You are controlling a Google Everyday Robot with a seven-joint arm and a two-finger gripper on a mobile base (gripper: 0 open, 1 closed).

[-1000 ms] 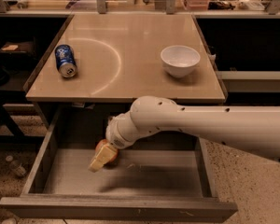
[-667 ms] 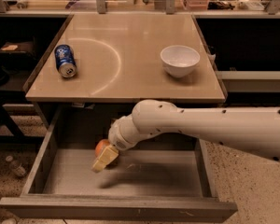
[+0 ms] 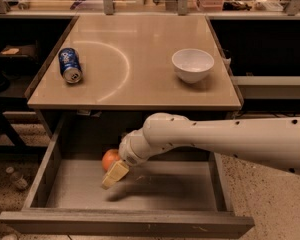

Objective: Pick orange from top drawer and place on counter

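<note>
The orange (image 3: 109, 159) lies in the open top drawer (image 3: 140, 189), towards the back and left of centre. My gripper (image 3: 114, 174) reaches down into the drawer from the right on the white arm (image 3: 215, 141). Its yellow tip sits right against the front right of the orange and partly covers it. The counter (image 3: 135, 79) above the drawer is a beige tabletop with a faint white arc mark.
A blue soda can (image 3: 70, 65) lies on its side at the counter's left. A white bowl (image 3: 192, 65) stands at the counter's right. The drawer's scuffed front panel (image 3: 125, 223) is nearest the camera. A small bottle (image 3: 16, 178) lies on the floor at left.
The gripper has shifted slightly to the right and down in the drawer. The orange, partly hidden behind it a second ago, now shows more above the gripper's tip.
</note>
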